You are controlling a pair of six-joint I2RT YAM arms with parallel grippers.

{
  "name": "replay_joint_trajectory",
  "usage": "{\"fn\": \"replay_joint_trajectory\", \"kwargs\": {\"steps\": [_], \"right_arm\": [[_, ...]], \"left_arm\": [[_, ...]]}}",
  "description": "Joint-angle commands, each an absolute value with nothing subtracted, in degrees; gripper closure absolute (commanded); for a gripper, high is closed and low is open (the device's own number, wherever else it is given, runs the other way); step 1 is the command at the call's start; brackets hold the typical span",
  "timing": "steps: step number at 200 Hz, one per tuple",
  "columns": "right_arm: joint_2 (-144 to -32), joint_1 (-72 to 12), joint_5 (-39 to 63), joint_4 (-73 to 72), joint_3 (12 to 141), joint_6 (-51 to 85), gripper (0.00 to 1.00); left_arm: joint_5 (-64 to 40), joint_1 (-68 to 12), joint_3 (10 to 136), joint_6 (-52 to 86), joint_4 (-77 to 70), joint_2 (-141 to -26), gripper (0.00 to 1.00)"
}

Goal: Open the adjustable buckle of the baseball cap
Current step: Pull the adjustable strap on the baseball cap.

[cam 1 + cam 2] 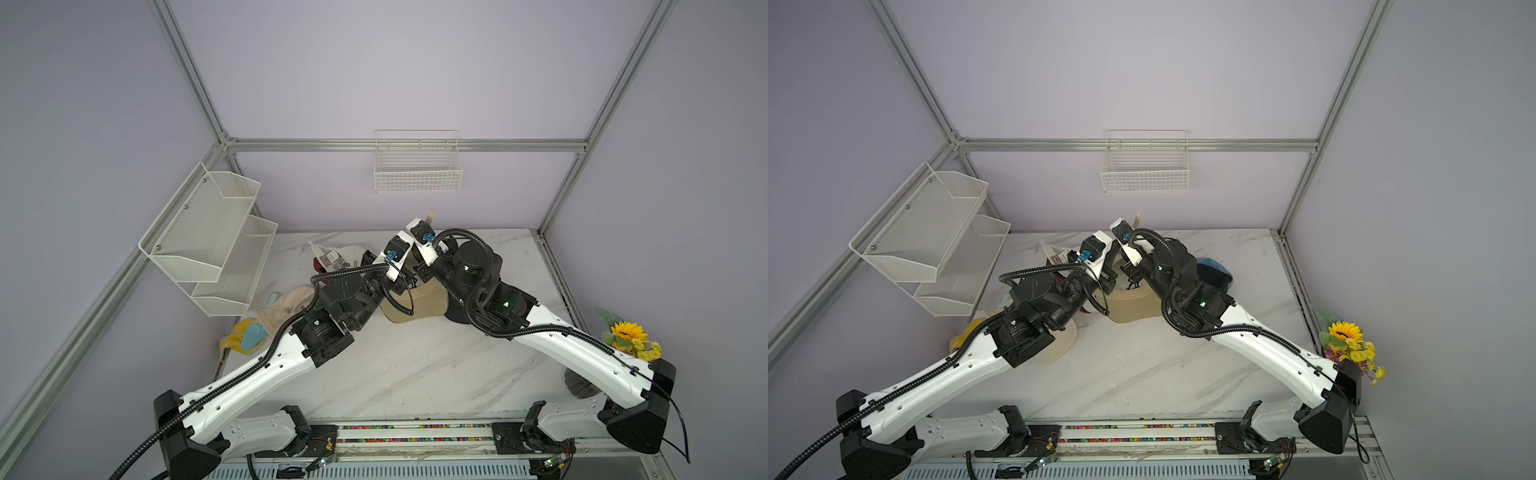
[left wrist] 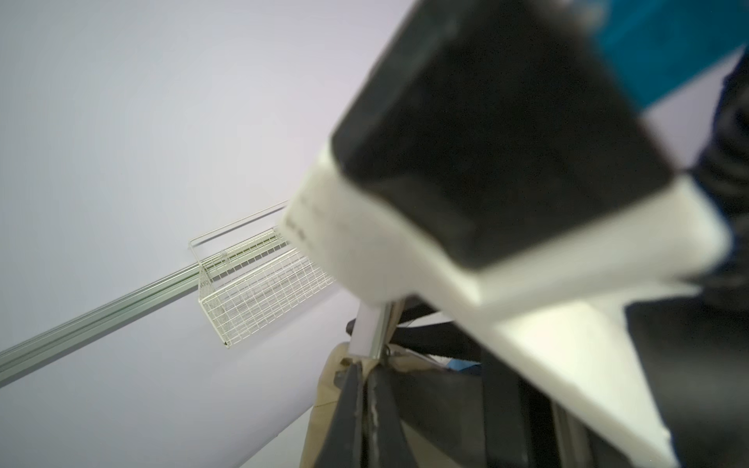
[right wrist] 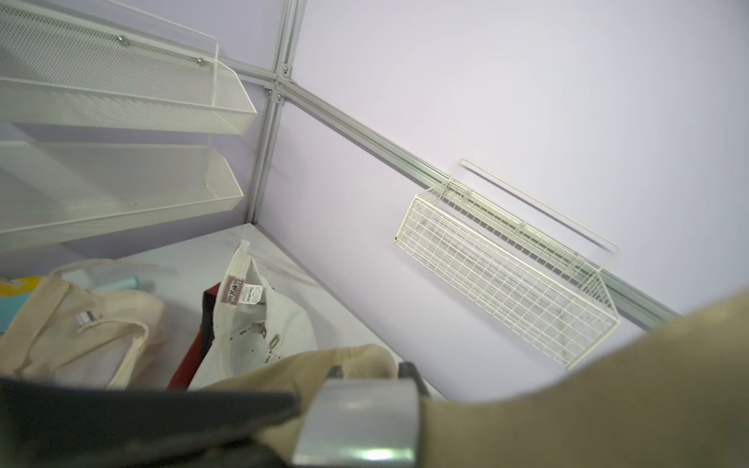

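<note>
Two arms show: left arm, right arm. Three caps are plain to see: tan cap, cream cap, white cap. A blue cloth under the right arm may be a fourth. There is one two-tier shelf, one basket, one flower bunch and one yellow bag.

A tan baseball cap hangs above the table, its buckle shiny silver.
</note>
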State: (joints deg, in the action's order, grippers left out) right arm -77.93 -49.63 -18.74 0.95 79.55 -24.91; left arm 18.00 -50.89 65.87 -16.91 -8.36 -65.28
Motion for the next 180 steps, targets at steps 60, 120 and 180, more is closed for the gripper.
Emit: {"fn": "replay_joint_trajectory", "kwargs": {"steps": [60,120,180], "right_arm": [[-79.63,-49.63,-20.58,-0.62,87.27,-24.47,1.0],[-79.83,-46.18,-21.65,-0.49,89.67,-22.83,1.0],[-85.62,-43.85,-11.91,2.42,91.02,-16.3,1.0]], "left_arm": [[21.85,-50.81,63.25,-16.29,-4.99,-61.24,1.0],[28.38,-50.43,56.69,-15.2,-8.41,-55.99,1.0],[29.88,-39.11,54.55,-6.26,-4.97,-49.14,1.0]]}}
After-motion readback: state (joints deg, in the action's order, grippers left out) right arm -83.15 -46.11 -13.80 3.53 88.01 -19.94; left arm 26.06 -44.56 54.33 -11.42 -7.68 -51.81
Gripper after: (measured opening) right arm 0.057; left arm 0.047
